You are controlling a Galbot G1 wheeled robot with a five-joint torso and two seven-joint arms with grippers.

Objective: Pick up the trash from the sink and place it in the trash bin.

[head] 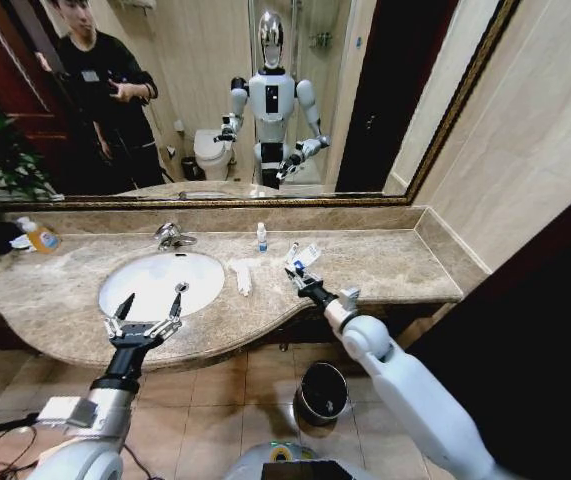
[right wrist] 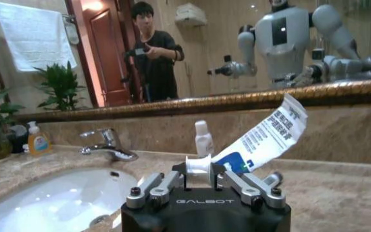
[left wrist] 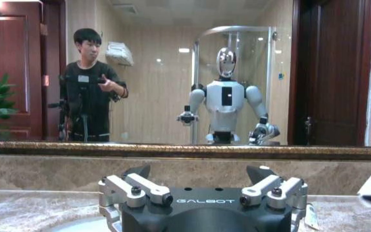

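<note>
Left gripper (head: 151, 302) spread wide over the near rim of the sink (head: 161, 283). Right gripper (head: 299, 279) clamped on the white-and-blue packet (head: 306, 257), above the counter right of the basin. Crumpled white tissue (head: 242, 275) flat on the marble between them. Trash bin (head: 322, 392) on the floor, near right.

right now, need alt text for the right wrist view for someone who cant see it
The right gripper is shut on the cap end of a white-and-blue packet, lifting it above the beige marble counter. Beside it lie the white sink and chrome faucet, with a small clear bottle by the mirror.
</note>
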